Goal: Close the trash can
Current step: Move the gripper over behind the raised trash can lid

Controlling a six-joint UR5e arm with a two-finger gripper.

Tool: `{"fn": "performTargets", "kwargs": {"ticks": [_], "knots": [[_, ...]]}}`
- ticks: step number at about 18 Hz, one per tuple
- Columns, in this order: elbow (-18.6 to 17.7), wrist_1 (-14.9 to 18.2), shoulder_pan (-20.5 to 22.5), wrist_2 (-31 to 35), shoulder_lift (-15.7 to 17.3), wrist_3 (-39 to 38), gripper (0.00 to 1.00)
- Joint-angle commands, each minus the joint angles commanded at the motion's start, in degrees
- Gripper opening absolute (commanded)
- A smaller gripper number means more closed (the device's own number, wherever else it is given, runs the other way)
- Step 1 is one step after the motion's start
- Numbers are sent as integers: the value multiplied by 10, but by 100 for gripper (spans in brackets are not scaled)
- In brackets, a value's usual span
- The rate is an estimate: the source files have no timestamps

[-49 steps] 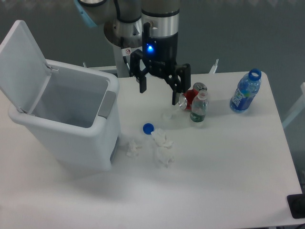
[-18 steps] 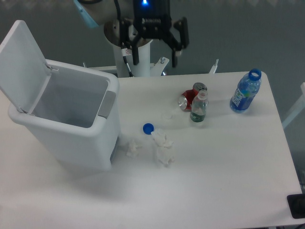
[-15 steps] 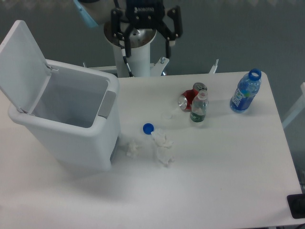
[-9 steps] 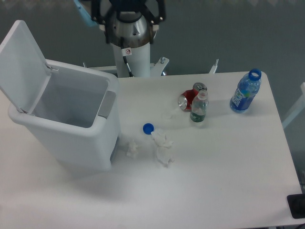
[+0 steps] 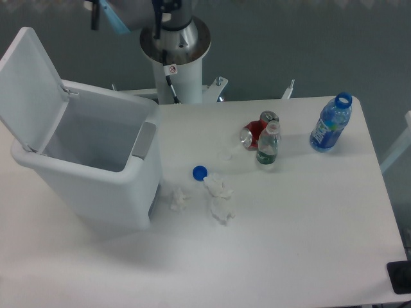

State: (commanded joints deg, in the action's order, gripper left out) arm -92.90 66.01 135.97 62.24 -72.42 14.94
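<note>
The trash can [image 5: 103,183] is a big white bin on the left of the table. Its hinged lid [image 5: 29,83] stands up and tilted back to the left, so the inside shows, and that inside looks bare. A grey tab [image 5: 144,140] sits on its right rim. Only the two dark finger ends of my gripper [image 5: 125,18] show, at the top edge of the frame. They are wide apart and hold nothing. The gripper hangs high, behind the can and to the right of the raised lid.
The robot's white base column [image 5: 176,58] rises behind the table. Right of the can lie a blue bottle cap [image 5: 200,172] and crumpled tissues [image 5: 219,200]. Farther right are a red can [image 5: 253,135], a small clear bottle [image 5: 268,145] and a blue bottle [image 5: 331,123].
The gripper has risen from well above the table near the red can and swung left, towards the raised lid. It is now mostly out of frame. Nothing on the table moved.
</note>
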Motion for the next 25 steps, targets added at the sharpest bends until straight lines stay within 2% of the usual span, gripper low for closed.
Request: {"fn": "performTargets", "kwargs": {"ticks": [5, 9, 13, 18, 19, 21, 25], "knots": [[18, -1, -16, -32, 0, -9, 100], [18, -1, -33, -48, -2, -11, 100], [17, 0, -42, -98, -9, -23, 100], [18, -3, -73, -100, -34, -21, 100], [18, -11, -82, -100, -39, -21, 100], [18, -30, -89, -100, -40, -23, 100], [18, -34, -101, -100, -41, -22, 100]]}}
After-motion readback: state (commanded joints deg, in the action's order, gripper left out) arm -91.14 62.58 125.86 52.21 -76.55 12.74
